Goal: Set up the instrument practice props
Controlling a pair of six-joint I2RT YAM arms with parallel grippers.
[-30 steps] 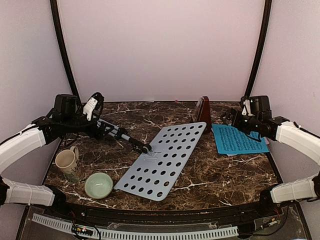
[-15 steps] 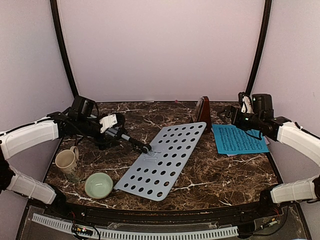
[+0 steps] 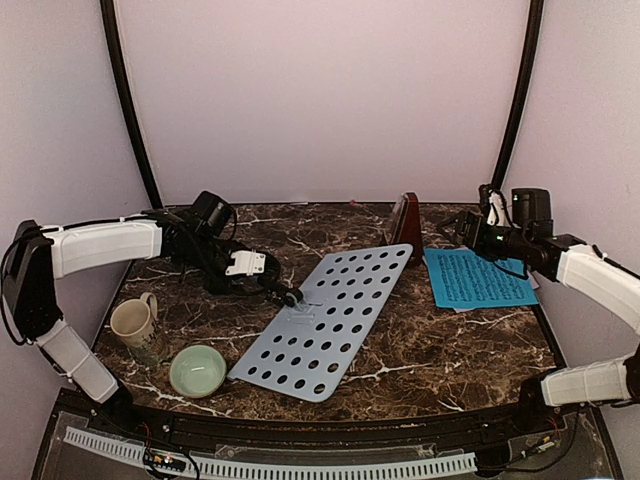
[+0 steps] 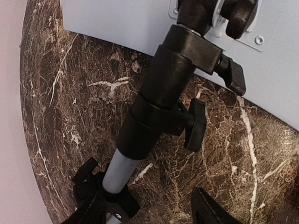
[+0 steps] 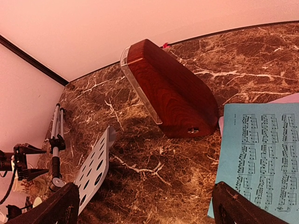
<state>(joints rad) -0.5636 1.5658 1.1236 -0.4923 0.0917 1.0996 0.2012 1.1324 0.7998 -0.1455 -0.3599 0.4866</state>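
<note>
The music stand lies flat on the marble table, its pale blue-grey perforated desk in the middle and its pole running back left. My left gripper hangs over that pole. In the left wrist view its jaws are open, and the silver tube runs close by the left finger. The dark-red metronome stands at the back, seen up close. A blue page lies to its right, over a pink page. My right gripper hovers open near them, its jaws holding nothing.
A beige mug and a pale green bowl sit at the front left, close to the left arm. Black clamp knobs stick out from the pole. Walls close the table at the back and sides.
My left arm has swung from the back left corner rightward and down over the stand's pole, and its jaws have narrowed. The right arm has barely shifted.
</note>
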